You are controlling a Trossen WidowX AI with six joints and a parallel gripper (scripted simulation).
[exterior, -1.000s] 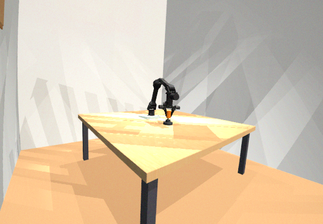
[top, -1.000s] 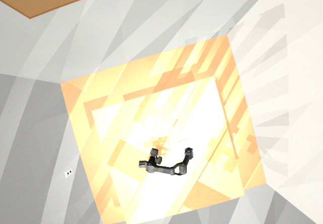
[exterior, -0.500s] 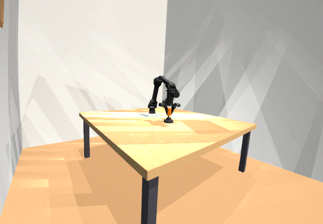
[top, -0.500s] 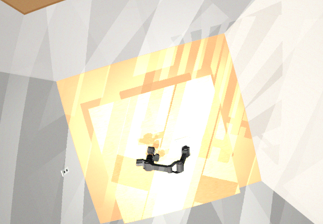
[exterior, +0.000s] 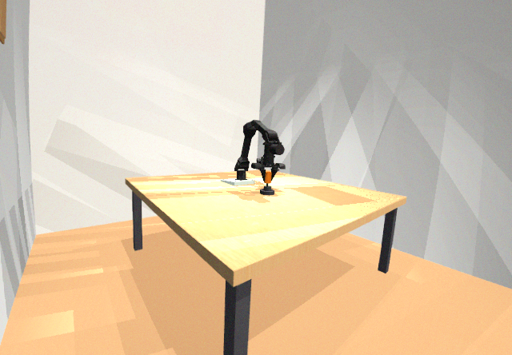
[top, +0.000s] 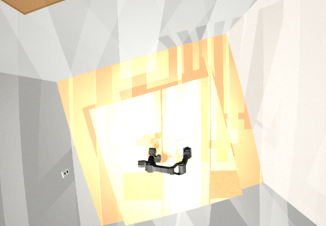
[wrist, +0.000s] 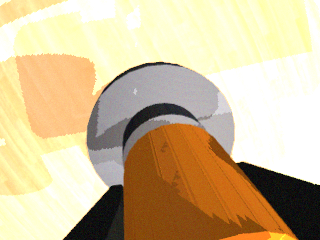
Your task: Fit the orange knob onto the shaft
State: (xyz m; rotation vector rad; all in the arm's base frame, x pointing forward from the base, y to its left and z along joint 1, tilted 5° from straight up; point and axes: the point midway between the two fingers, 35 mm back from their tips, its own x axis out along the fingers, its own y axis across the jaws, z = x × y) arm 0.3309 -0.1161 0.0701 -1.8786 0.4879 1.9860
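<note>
My gripper [exterior: 269, 178] [wrist: 179, 186] is shut on the orange knob [exterior: 268, 175] [wrist: 185, 200], with one dark finger on each side, pointing down. The knob is upright over the round pedestal [exterior: 266, 192] [wrist: 160, 82], which looks dark in the exterior view and grey in the wrist view. In the exterior view a short length of the dark shaft [exterior: 266, 185] shows between the knob's lower end and the pedestal, so the knob is not down on it. Whether the shaft's tip is inside the hole cannot be told. The hole and the shaft's flat side are hidden.
The black arm [top: 161, 168] [exterior: 246, 145] stands on a pale base plate [exterior: 232, 181] on the wooden table [top: 142, 187] [exterior: 231, 227]. The table's near corner [exterior: 234, 274] points toward the exterior camera. Patches of light and shadow cross the table top.
</note>
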